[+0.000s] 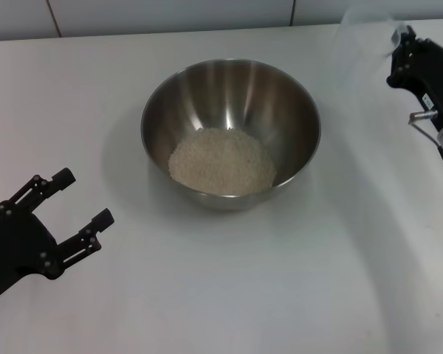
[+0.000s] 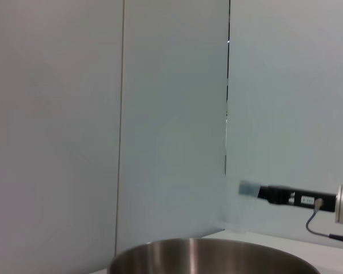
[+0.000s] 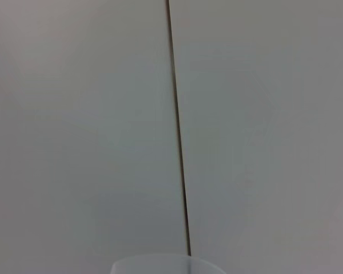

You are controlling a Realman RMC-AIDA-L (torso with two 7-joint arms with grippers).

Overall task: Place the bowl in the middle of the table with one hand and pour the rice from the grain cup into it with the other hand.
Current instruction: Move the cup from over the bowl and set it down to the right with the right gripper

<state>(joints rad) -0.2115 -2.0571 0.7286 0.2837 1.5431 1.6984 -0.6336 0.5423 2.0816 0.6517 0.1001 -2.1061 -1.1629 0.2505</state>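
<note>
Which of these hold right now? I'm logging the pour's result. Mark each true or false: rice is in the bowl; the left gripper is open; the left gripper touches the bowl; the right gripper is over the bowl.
1. Rice lies heaped in the steel bowl. True.
2. The left gripper is open. True.
3. The left gripper touches the bowl. False: it sits apart, at the table's near left.
4. The right gripper is over the bowl. False: it is off to the far right, the grain cup a faint blur at its tip.
</note>
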